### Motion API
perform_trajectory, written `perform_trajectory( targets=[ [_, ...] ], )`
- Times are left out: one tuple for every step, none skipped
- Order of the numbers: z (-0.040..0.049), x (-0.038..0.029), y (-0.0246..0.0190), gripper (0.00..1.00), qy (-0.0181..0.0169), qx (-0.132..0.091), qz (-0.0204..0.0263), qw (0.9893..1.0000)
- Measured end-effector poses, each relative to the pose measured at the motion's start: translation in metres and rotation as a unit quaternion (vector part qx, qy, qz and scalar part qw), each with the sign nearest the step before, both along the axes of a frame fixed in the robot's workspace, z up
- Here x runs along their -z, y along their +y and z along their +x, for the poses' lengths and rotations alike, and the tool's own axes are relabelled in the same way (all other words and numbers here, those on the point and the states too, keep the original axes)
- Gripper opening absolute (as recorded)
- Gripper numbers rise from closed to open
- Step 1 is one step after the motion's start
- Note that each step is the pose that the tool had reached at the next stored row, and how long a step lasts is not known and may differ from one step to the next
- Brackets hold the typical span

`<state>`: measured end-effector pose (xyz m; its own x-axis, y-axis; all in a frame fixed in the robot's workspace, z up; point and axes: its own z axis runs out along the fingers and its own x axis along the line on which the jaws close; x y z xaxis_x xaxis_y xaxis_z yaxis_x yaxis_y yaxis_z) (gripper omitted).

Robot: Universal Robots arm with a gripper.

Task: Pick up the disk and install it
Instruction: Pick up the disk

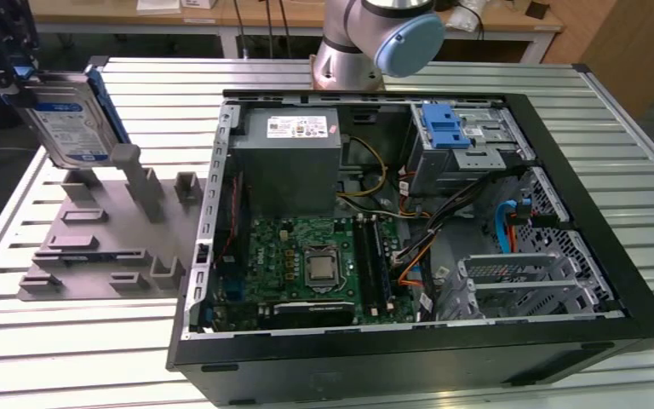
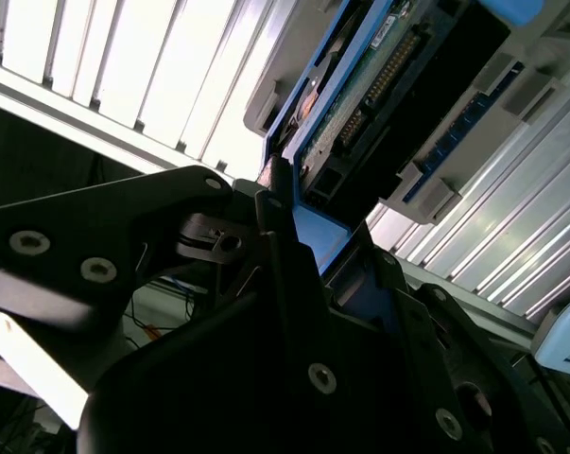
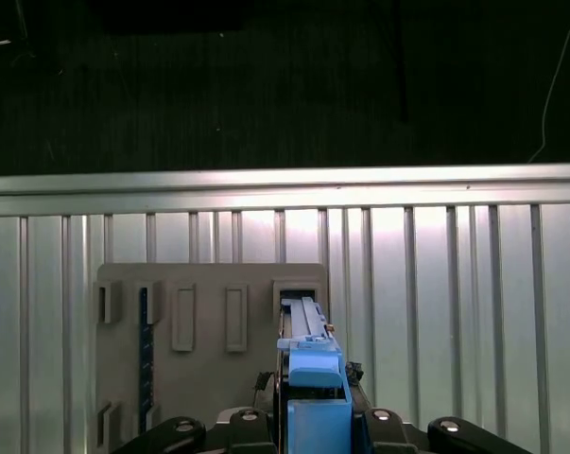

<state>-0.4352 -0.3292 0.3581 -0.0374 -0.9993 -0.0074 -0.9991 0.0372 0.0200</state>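
Gripper (image 1: 9, 72): at the exterior view's far left, closed on the disk's blue frame.
Disk (image 1: 71, 119): upright under the gripper, at the grey holder plate (image 1: 77, 256); whether it is free of its slot, I cannot tell.
Done: the grasp, I judge.
Left: the install; the drive bay (image 1: 463, 149) in the open computer case (image 1: 418, 358), further right, is well apart.

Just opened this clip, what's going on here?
The arm's gripper is shut on the disk, holding it upright at the far end of the grey rack on the slatted table, at the exterior view's left. I cannot tell whether the disk has fully cleared the rack's slot. The open computer case sits beside the rack, and the disk is not installed in it yet.
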Motion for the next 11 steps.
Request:
perform_trajectory(
  targets=[
    [0.0,-0.0008,0.0,0.36,0.0,0.0,0.0,1.0],
    [0.0,-0.0016,0.0,0.36,0.0,0.0,0.0,1.0],
    [0.0,-0.0023,0.0,0.36,-0.0001,0.0,0.0,1.0],
    [0.0,-0.0028,0.0,0.36,-0.0001,0.0,0.0,1.0],
    [0.0,-0.0035,0.0,0.36,0.0,0.0,0.0,1.0],
    [0.0,-0.0042,0.0,0.36,0.0,0.0,0.0,1.0],
    [0.0,-0.0052,0.0,0.36,0.0,0.0,0.0,1.0],
    [0.0,-0.0062,0.0,0.36,0.0,0.0,0.0,1.0],
    [0.0,-0.0074,0.0,0.36,0.0,0.0,0.0,1.0],
    [0.0,-0.0088,0.0,0.36,0.0,0.0,0.0,1.0],
    [0.0,-0.0104,0.0,0.36,0.0,0.0,0.0,1.0]
  ],
)
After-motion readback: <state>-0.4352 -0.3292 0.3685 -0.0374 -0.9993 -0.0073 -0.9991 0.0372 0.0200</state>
